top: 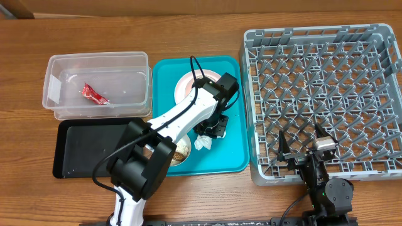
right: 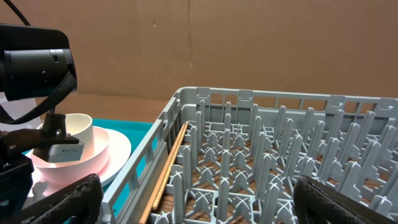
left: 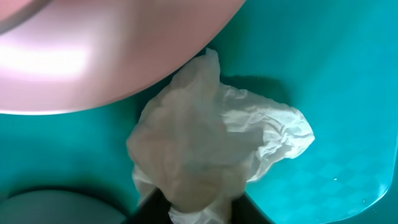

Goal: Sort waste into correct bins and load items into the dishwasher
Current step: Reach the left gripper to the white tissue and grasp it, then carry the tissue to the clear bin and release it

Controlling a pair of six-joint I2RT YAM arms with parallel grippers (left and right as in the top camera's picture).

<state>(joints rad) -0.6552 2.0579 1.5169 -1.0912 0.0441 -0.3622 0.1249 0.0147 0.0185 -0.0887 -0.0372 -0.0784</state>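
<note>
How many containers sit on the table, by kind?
Tub: 1
Trays: 2, black tray and teal tray
Rack: 1
Total: 4

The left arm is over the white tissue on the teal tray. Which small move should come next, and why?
Probably press the left jaws shut on the crumpled tissue before any lift. The left wrist view shows its lower part between them, on the teal tray, but not whether they grip it.
</note>
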